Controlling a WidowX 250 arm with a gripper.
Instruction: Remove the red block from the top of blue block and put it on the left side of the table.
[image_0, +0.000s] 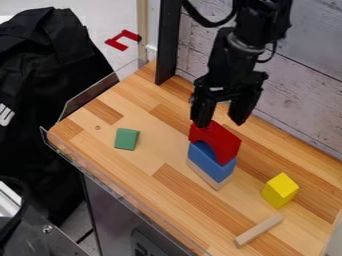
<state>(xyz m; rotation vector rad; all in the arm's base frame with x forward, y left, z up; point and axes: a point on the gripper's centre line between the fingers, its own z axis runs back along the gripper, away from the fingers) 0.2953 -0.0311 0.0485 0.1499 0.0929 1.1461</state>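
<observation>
In the camera view, the end effector (221, 119) hangs over the stack with its fingers spread apart, released and grasping nothing. The red block (217, 141) is at the top of the stack, resting on the blue block (211, 162), which in turn sits on a pale wooden block (208, 175) on the tabletop (150, 195). One fingertip is right by the red block's upper corner; whether it touches cannot be told.

The step in hand looks to be the grasp. The arm does best to centre the fingers across the red block first, then lower straight down, so that neither tip lands on its top edge. A shallow bite seems wise: fingers that go too deep could catch the blue block and bring it along. The closing should be even, since a push from one side might slide the red block off or tip the stack. A straight lift should come before any sideways travel.

For the placing, the green block (125, 139) lies toward the left of the tabletop, so the red block should be set beside it, well in from the clear edge guard (107, 179), and let go only once it rests flat.
</observation>
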